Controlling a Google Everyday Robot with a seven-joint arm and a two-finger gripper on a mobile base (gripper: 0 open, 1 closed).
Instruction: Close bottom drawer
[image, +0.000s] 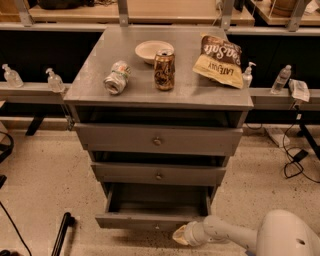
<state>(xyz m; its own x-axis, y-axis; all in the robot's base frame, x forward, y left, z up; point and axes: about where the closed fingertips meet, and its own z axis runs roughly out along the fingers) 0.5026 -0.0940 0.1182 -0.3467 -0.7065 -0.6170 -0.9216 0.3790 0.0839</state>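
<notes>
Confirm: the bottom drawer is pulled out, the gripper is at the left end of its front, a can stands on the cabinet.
Wrong side: the camera view shows the gripper at the right end of the bottom drawer front. It is pulled out and the can stands on the cabinet.

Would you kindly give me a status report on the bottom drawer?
Tool low, by the right end of the bottom drawer. Drawer open, pulled well out. Nothing seen blocking its way in.

The bottom drawer (142, 221) is matt, scuffed grey wood; the gripper (180, 235) at its front seems smooth plastic.
</notes>
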